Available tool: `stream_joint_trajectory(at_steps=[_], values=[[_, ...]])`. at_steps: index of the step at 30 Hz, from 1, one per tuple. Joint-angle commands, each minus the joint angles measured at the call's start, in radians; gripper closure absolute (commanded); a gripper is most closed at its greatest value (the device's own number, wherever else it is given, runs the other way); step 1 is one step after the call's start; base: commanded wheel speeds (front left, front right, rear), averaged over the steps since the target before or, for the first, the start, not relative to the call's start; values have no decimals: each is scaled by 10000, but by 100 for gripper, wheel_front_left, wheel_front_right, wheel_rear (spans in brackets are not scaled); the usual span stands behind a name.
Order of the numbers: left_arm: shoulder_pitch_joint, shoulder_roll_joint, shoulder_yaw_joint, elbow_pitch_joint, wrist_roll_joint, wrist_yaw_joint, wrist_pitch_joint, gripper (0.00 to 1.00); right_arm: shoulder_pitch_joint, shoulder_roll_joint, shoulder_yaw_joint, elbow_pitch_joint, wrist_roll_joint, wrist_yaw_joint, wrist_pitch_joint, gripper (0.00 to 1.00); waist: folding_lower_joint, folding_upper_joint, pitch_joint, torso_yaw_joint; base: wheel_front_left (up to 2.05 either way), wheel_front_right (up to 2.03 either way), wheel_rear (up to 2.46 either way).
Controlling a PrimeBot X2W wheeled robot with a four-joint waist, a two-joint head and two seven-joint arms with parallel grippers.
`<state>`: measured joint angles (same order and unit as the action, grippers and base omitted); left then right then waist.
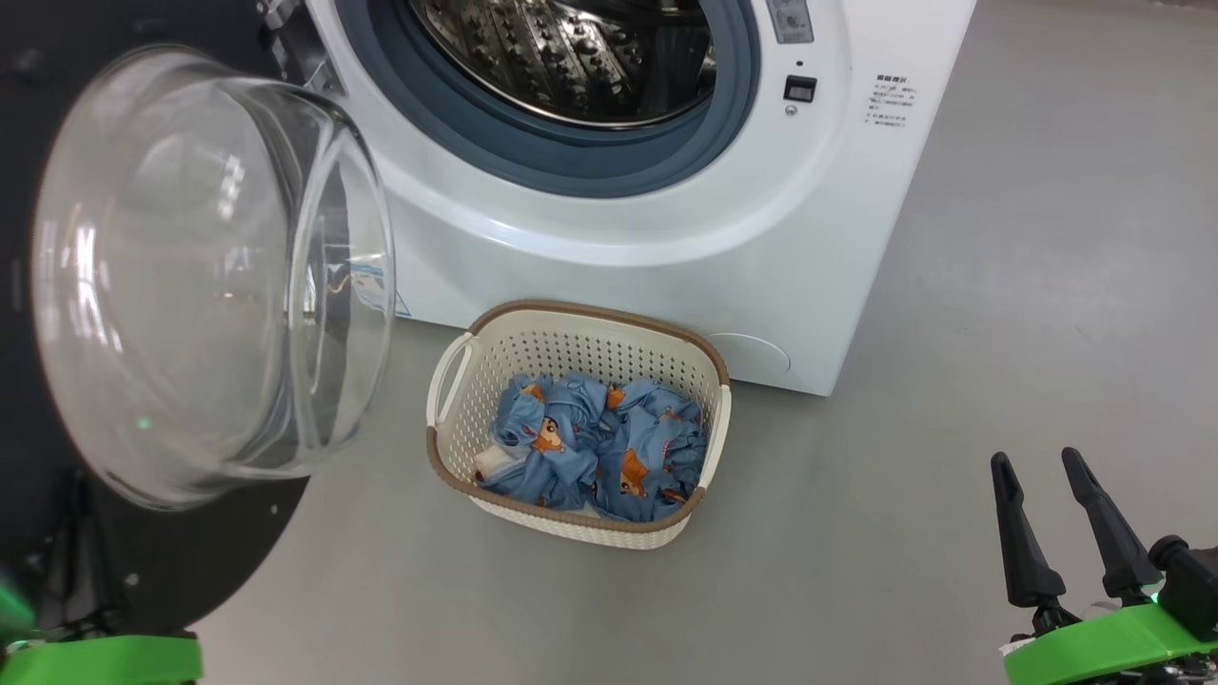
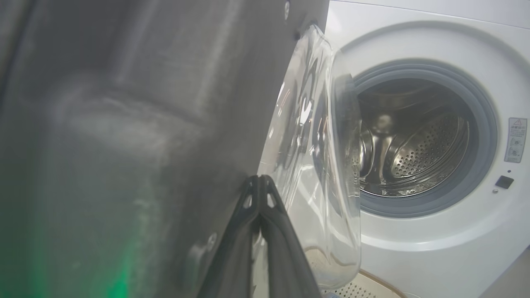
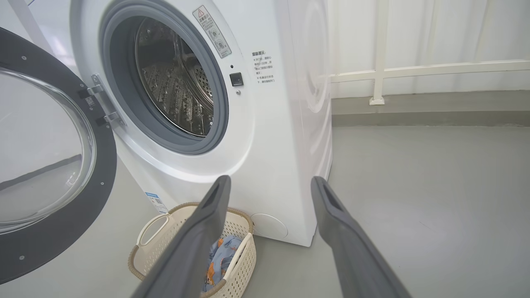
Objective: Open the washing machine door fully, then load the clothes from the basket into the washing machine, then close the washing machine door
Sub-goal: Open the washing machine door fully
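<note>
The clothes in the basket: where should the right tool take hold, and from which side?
Grip the bunched ridge at the middle of the clothes, coming straight down from above. The basket walls them in on every side and only its top is open. The crumpled folds stand up at the middle, giving the open right tool something to pinch.

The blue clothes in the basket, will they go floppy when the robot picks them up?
Probably floppy: the clothes lie crumpled in soft folds in the basket. Bunched together, several may lift at once and dangle. Thin fabric, so likely light.
</note>
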<state>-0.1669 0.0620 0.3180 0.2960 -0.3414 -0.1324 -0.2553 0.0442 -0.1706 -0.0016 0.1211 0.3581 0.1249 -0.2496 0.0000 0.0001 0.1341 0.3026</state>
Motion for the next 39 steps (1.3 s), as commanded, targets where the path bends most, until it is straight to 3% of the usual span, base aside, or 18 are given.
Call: stream_joint_trajectory(at_steps=[1,25,39], values=[[-389,502,608,-130,111,97,-65,100,-309,-237,221,-269,-144,58,-122,0,0,-1,53,-25,0,0,0],[-1167,1030,2638,720,714,103,-65,100,-568,-287,188,-300,-121,58,-122,0,0,-1,501,-99,0,0,0],[-2301,2021,3358,1986,1066,43,-65,100,-917,-519,155,-453,-103,58,-122,0,0,-1,1287,-82,0,0,0]])
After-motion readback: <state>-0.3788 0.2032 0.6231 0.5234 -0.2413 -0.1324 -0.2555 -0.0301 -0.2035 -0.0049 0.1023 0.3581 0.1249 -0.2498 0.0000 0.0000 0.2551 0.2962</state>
